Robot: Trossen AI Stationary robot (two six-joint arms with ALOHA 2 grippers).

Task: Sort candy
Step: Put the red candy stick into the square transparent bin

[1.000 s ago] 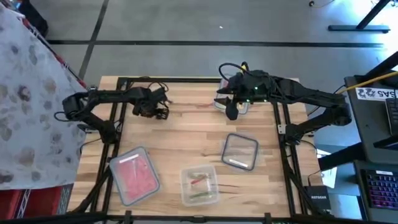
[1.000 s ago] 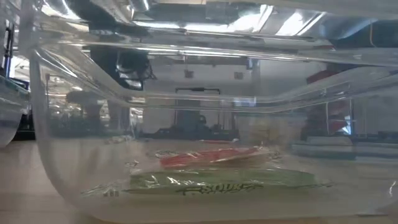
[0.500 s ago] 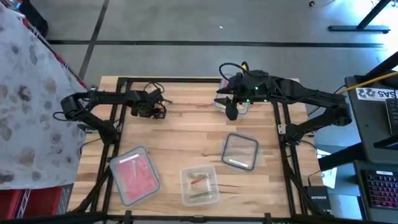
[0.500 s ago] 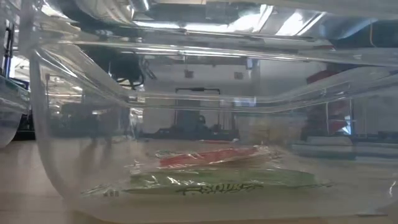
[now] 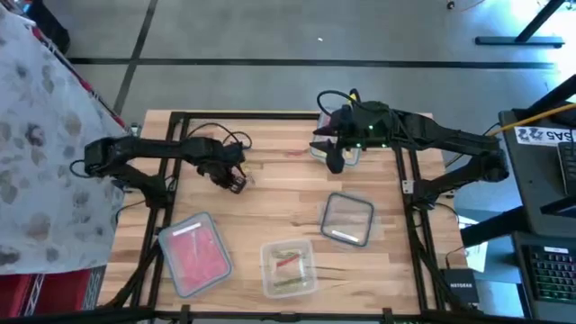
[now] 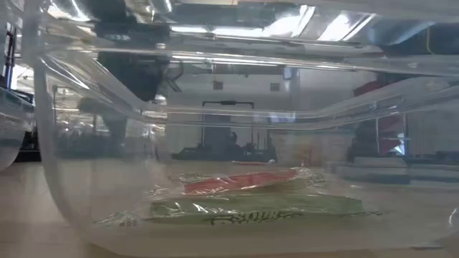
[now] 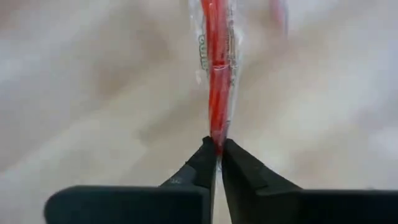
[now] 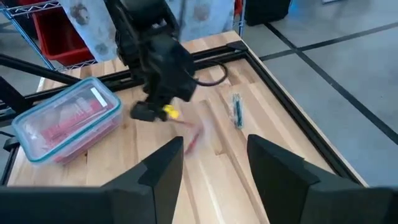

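One red candy pinched in the left pincer's tips.

A pale wooden tabletop edged by a black frame. At lower left of the high view lies a clear container of pink candy. At lower centre sits a container holding red and green candy. Right of centre lies an empty container. Another container sits at the upper edge.
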